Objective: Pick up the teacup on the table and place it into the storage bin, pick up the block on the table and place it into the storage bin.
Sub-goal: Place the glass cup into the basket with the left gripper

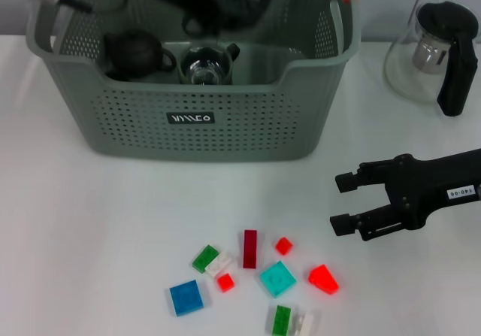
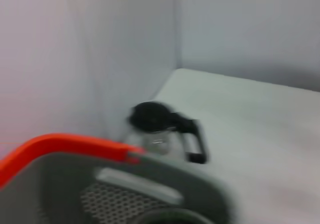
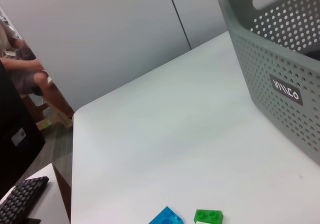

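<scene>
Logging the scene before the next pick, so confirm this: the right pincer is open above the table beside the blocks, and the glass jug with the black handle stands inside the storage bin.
Wrong on the glass jug: the head view shows it on the table outside the storage bin, off its right end. The right pincer is indeed open above the table beside the blocks.

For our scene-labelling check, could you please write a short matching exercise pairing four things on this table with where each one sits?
Things:
1. black teapot
2. glass carafe
3. right gripper
4. blue block

Places:
a. open, above the table, right of the blocks
b. on the table, right of the storage bin
c. inside the storage bin
d. on the table, in front of the bin

Pairs: 1-c, 2-b, 3-a, 4-d
</scene>
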